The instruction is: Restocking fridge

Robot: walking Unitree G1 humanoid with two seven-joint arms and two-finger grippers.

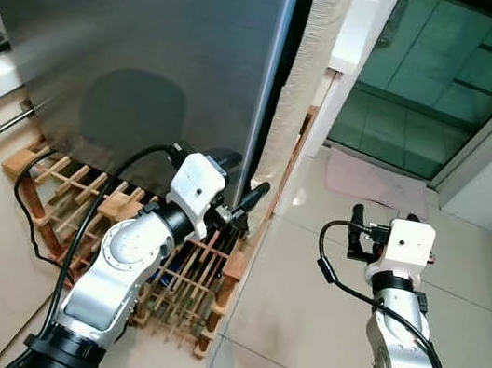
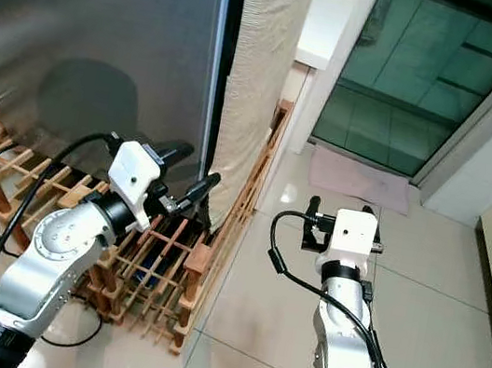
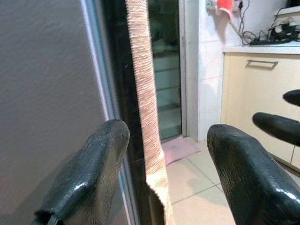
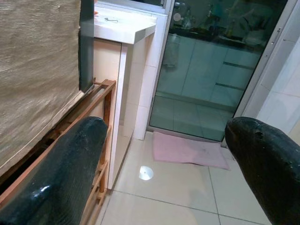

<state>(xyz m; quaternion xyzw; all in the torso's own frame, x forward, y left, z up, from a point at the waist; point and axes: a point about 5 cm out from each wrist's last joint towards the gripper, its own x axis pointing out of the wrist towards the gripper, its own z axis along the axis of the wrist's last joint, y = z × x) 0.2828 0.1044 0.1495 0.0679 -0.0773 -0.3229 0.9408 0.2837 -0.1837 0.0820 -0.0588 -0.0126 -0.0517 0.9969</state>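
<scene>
Fingers [image 3: 93, 173] of left gripper [image 1: 238, 187] spread at fridge door [image 1: 137, 43] edge; right gripper [image 4: 164, 154] spread, seemingly idle.

No legible text, label, brand, number or sign appears on any surface in view.
</scene>
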